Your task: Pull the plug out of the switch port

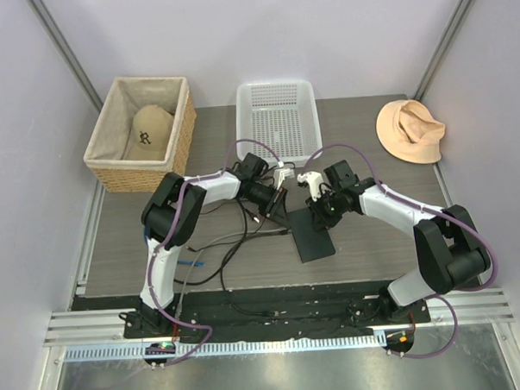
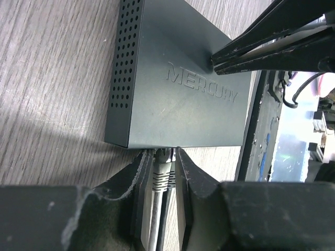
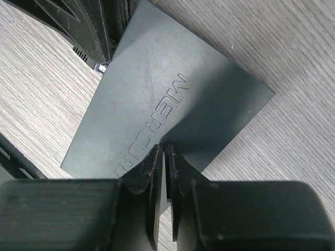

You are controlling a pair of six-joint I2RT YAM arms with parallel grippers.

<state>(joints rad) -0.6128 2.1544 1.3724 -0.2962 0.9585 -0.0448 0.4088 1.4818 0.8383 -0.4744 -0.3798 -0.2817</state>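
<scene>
Midway across the table [image 1: 391,232], the left tool [image 2: 163,153] pinches the grey plug [image 2: 161,175], seated in the switch port [image 2: 165,150] on the far-left edge of the black box [image 1: 314,236]; the right tool [image 3: 163,149], closed empty, presses its top.

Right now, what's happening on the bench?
The right gripper, shut, presses its tips on top of the black Mercury switch, apparently holding it down. The left gripper has its fingers tight on either side of the grey plug at the switch's narrow edge. The plug is still seated, so the pull has not happened yet.
</scene>
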